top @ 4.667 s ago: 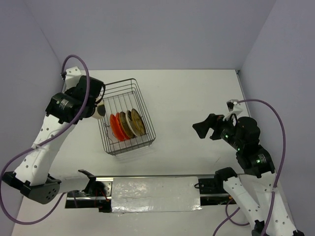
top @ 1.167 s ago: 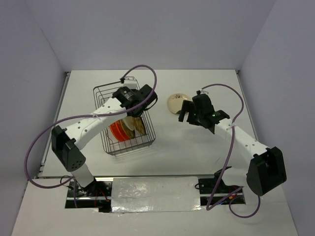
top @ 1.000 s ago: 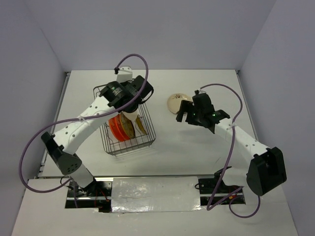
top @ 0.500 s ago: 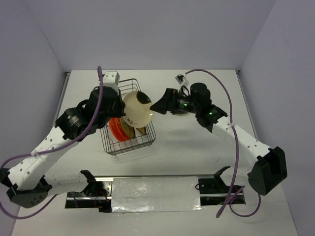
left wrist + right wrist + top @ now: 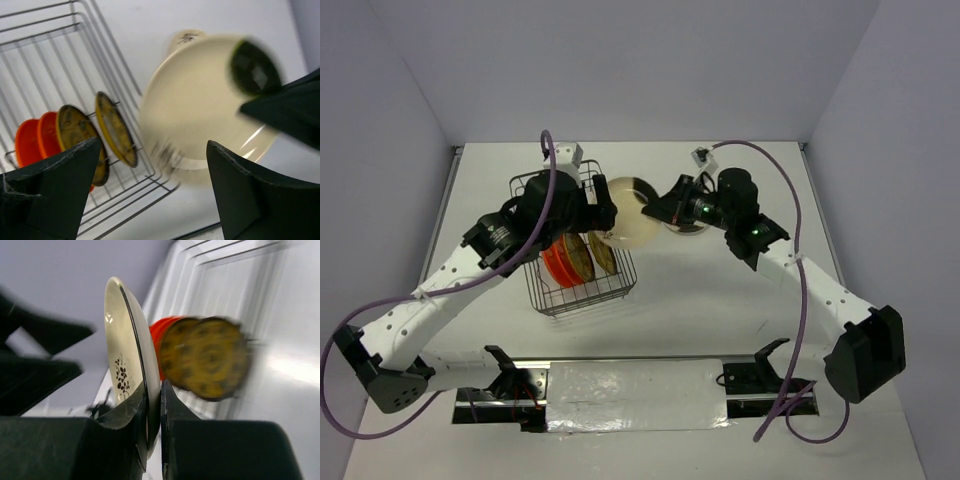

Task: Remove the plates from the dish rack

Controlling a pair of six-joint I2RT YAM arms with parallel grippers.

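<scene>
Cream plate [image 5: 630,210] hangs mid-air just beside dish rack [image 5: 582,292], rim pinched by right tool [image 5: 152,390]; left tool [image 5: 154,145] spread wide. Keep pinch firm, swing clear, lay flat on surface [image 5: 720,300].

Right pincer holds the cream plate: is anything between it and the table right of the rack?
Nothing visible blocks the drop. The right pincer grips the cream plate beside the dish rack; the open left pincer is on the rack side. On the table just beyond lies another plate, so that spot is taken.
</scene>
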